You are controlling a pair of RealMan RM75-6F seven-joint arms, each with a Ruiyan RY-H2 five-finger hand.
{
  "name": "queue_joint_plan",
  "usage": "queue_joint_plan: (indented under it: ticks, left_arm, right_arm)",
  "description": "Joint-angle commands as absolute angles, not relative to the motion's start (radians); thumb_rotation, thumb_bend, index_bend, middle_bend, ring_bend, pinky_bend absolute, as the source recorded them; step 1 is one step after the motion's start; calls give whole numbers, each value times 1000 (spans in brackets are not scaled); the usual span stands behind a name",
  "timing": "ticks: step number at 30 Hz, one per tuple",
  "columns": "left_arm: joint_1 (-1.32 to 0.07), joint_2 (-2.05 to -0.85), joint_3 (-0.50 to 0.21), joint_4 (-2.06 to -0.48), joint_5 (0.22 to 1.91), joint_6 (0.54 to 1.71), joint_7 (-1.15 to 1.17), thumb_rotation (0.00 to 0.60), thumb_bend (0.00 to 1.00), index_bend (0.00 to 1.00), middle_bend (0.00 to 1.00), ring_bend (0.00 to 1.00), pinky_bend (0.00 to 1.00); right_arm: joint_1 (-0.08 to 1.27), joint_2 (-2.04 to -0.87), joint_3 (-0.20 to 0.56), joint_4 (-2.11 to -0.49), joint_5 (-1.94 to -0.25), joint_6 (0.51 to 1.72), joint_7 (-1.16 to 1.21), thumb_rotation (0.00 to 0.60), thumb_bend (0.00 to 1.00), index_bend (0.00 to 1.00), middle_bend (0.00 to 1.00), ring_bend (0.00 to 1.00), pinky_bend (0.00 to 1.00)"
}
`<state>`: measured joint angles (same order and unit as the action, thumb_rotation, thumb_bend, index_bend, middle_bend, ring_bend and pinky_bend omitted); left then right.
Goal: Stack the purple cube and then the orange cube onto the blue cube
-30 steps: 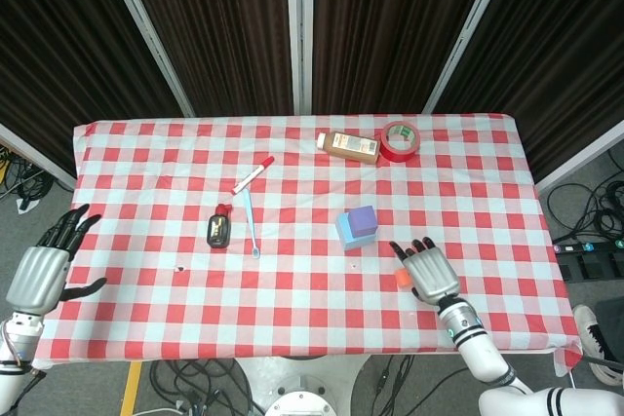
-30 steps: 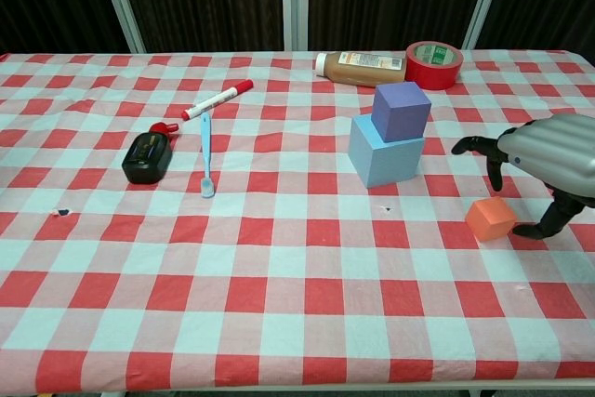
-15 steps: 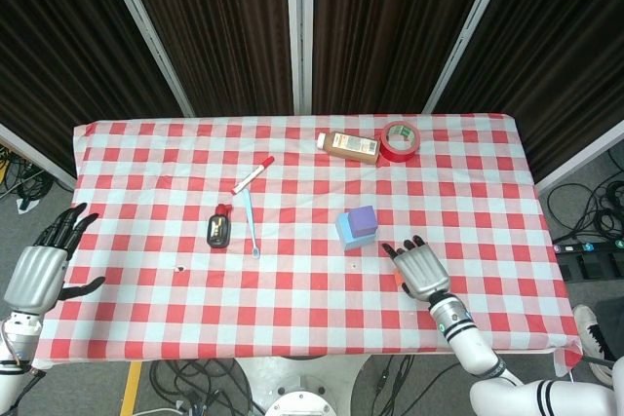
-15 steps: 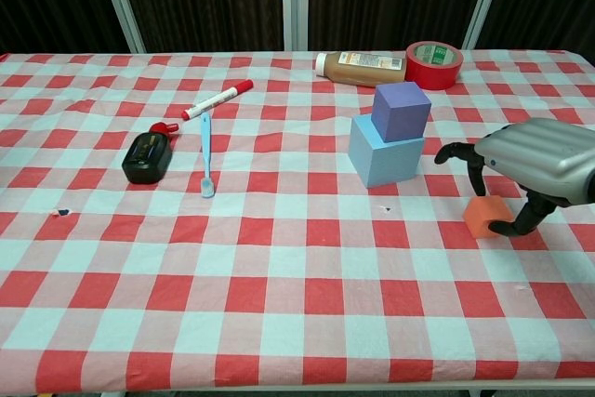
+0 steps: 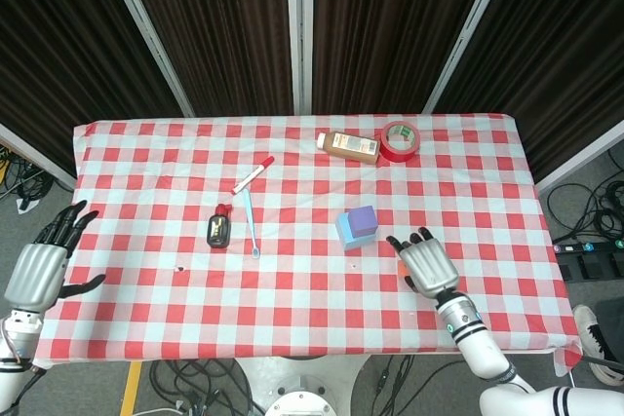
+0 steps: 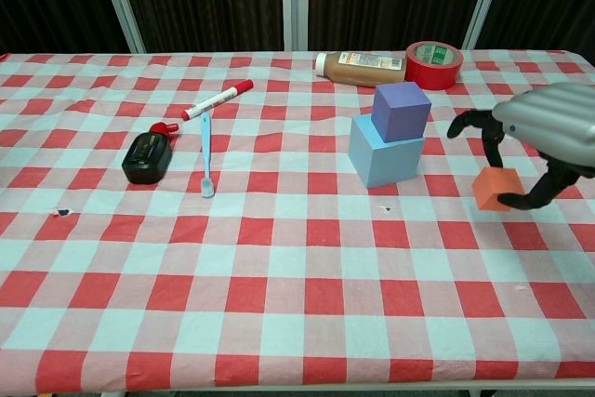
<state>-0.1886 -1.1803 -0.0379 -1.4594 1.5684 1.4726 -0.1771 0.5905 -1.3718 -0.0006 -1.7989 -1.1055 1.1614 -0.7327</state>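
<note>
The purple cube (image 6: 401,111) sits on top of the light blue cube (image 6: 386,155) right of the table's middle; in the head view they show as purple cube (image 5: 362,219) on blue cube (image 5: 347,234). My right hand (image 6: 544,132) holds the orange cube (image 6: 495,189) between thumb and fingers, lifted a little off the cloth, to the right of the stack. From the head camera, the right hand (image 5: 427,265) covers most of the orange cube (image 5: 401,270). My left hand (image 5: 39,270) hangs off the table's left edge, fingers apart, holding nothing.
A brown bottle (image 6: 360,63) lies beside a red tape roll (image 6: 433,64) at the back. A red-capped marker (image 6: 218,99), a blue toothbrush (image 6: 206,155) and a small black object (image 6: 148,156) lie on the left half of the checked cloth (image 6: 279,304).
My right hand closed around the orange cube and raised it off the cloth, moving slightly toward the stack. The left hand stayed put.
</note>
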Motion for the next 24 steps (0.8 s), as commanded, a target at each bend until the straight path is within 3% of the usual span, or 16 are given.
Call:
queue_joint_plan:
  ticks: [1, 6, 11, 16, 24]
  left_arm:
    - [-189, -1178, -37, -1465, 1575, 1475, -176, 600, 161, 153, 122, 65, 210]
    - [-193, -1174, -37, -1474, 1579, 1473, -171, 600, 161, 154, 122, 65, 210]
    - [-193, -1174, -39, -1476, 1578, 1476, -169, 600, 161, 154, 122, 65, 210]
    - [-199, -1177, -40, -1468, 1572, 1462, -168, 600, 161, 153, 122, 65, 210]
    - [-205, -1182, -46, -1455, 1556, 1448, -169, 600, 161, 154, 122, 65, 210]
  right_arm:
    - [606, -1269, 55, -1932, -1134, 1202, -760, 600, 201, 192, 499, 283, 191]
    - [686, -1179, 151, -2022, -1102, 1130, -754, 600, 201, 195, 499, 283, 191]
    - [804, -1144, 230, -1944, -1014, 952, -679, 600, 202, 197, 499, 283, 190]
    - [898, -1156, 241, -1842, -941, 829, -669, 600, 202, 197, 498, 283, 189]
    - [990, -1214, 220, -1741, -858, 777, -674, 600, 203, 197, 498, 283, 189]
